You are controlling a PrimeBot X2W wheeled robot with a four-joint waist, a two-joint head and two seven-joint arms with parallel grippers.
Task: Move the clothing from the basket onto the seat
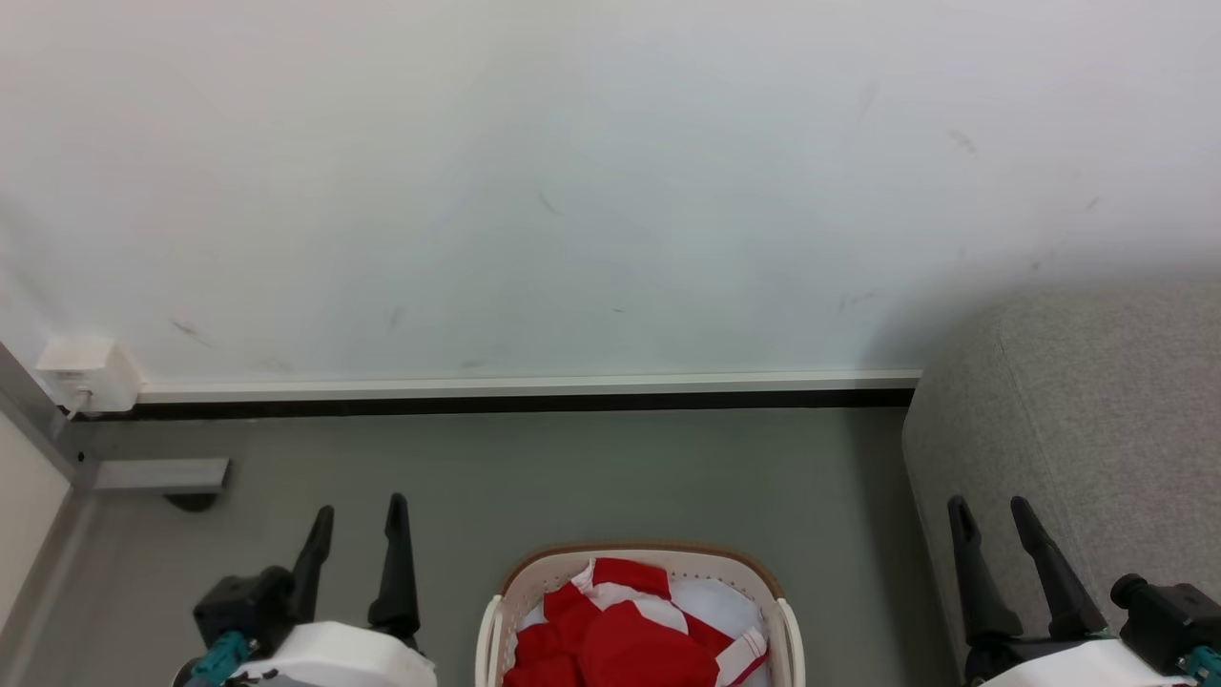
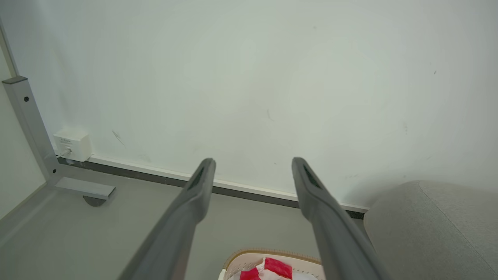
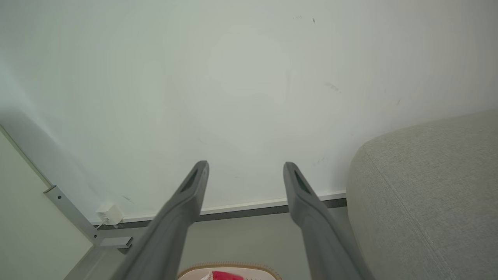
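From my head, I see my left gripper (image 1: pixel 362 506) at the near left and my right gripper (image 1: pixel 989 503) at the near right, both with fingers spread apart and nothing between them. The basket (image 1: pixel 639 551) sits on the grey floor (image 1: pixel 572 477) between them, close to me, and the clothing (image 1: pixel 620 639) lies bunched inside it, red with white bands. The seat (image 1: pixel 1078 420) stands at the right, well clear of the basket, its rounded corner just behind my right fingers. A white wall (image 1: pixel 572 191) closes the far side, with a small white box (image 1: pixel 81 370) at its foot on the far left. Along my left wrist, the fingers (image 2: pixel 194 194) stand released over the floor; the basket's rim (image 2: pixel 249 258) and a patch of red cloth (image 2: pixel 278 267) show low between them, the seat (image 2: pixel 428 225) to the right. Along my right wrist, the fingers (image 3: pixel 307 210) are likewise parted and bare, the basket's edge (image 3: pixel 233 266) at the bottom, the seat (image 3: pixel 428 186) near on the right.
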